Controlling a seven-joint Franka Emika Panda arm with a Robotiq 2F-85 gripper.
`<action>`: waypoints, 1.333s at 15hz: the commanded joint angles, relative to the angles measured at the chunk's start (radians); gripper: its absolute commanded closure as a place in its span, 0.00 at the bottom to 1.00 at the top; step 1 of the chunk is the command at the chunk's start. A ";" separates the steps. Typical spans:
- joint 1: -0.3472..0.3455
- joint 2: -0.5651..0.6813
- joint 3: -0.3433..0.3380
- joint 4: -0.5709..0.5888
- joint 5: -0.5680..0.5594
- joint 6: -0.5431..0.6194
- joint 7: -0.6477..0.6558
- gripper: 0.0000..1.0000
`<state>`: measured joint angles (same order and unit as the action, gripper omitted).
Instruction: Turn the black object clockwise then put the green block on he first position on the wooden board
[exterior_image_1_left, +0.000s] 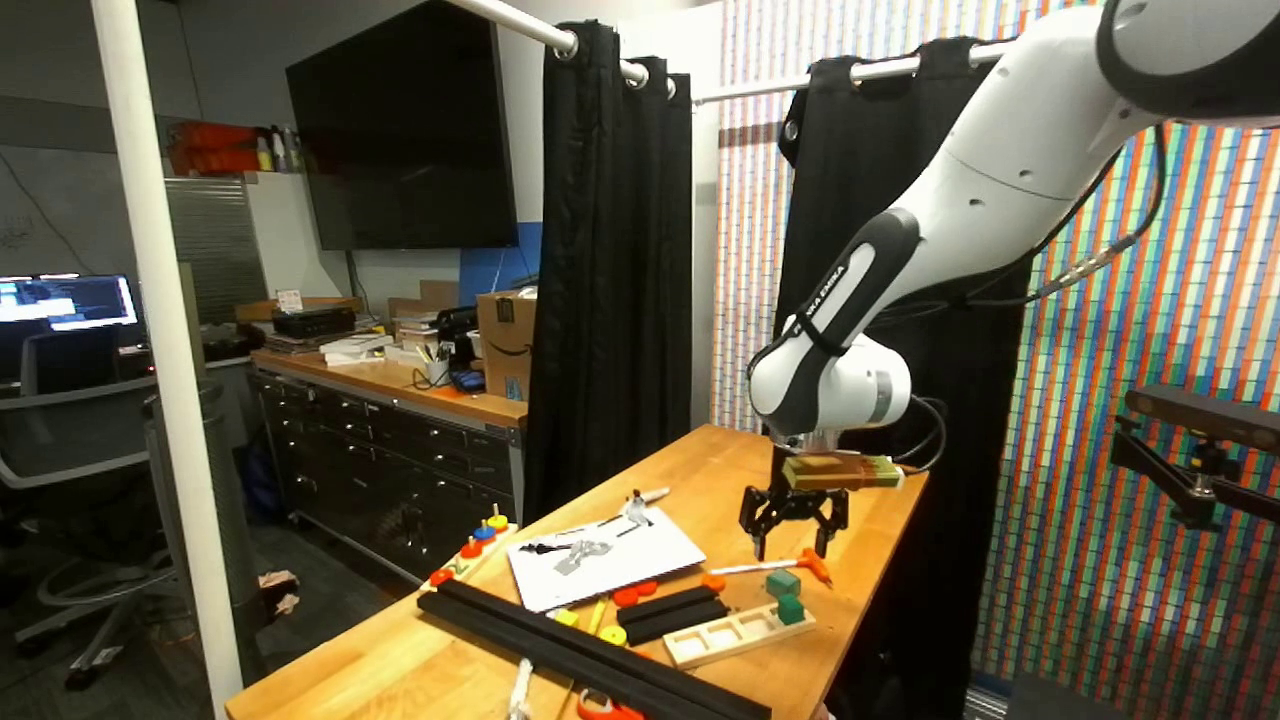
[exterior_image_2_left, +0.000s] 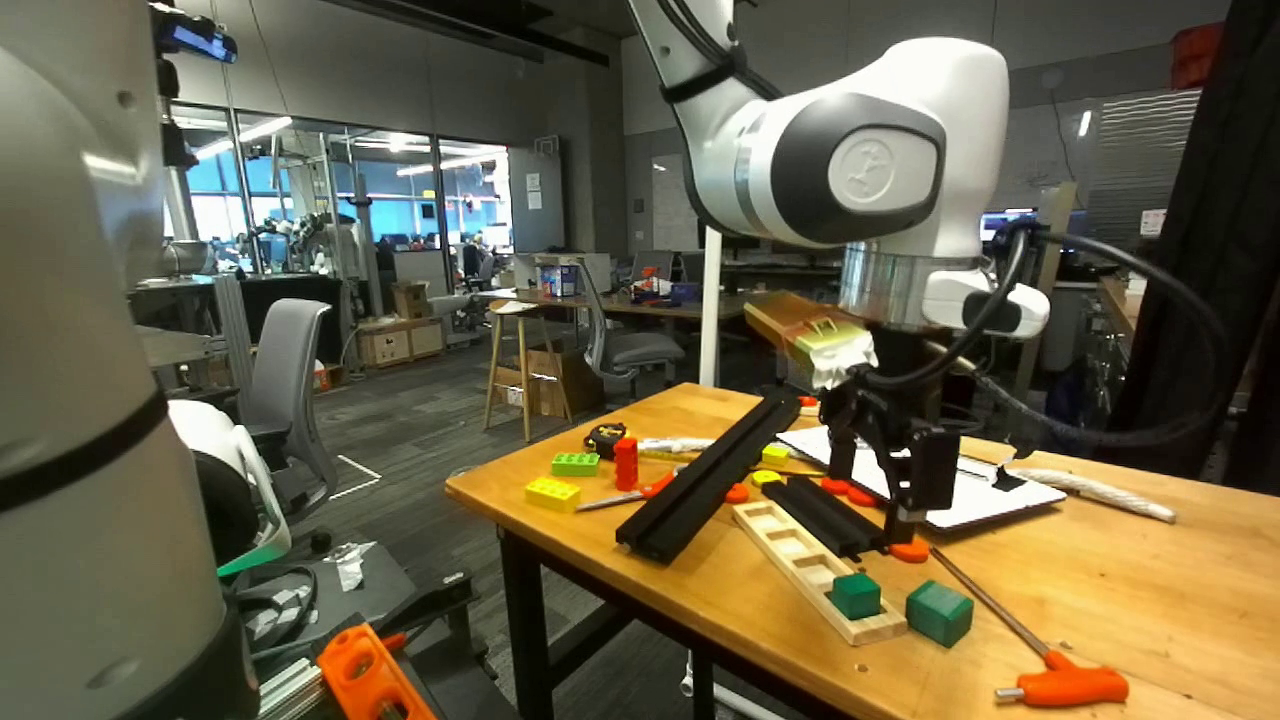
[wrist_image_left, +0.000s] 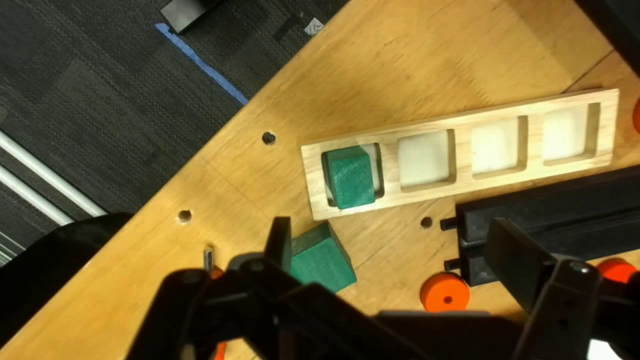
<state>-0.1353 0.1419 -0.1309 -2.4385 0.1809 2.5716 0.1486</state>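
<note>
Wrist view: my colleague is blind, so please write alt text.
A green block sits in an end slot of a four-slot wooden board. A second green block lies on the table beside it, partly hidden by the open gripper.

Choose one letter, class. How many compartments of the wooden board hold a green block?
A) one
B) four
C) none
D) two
A: in the wrist view a single green block sits in the wooden board, at one end, while a loose block lies outside it on the table.
</note>
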 joint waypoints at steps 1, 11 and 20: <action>0.008 -0.249 0.002 -0.128 -0.033 -0.078 -0.022 0.00; 0.032 -0.782 0.050 -0.121 -0.103 -0.676 -0.154 0.00; 0.150 -1.105 0.090 -0.005 -0.140 -1.214 -0.313 0.00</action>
<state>-0.0227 -0.8963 -0.0354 -2.4552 0.0764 1.4228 -0.1020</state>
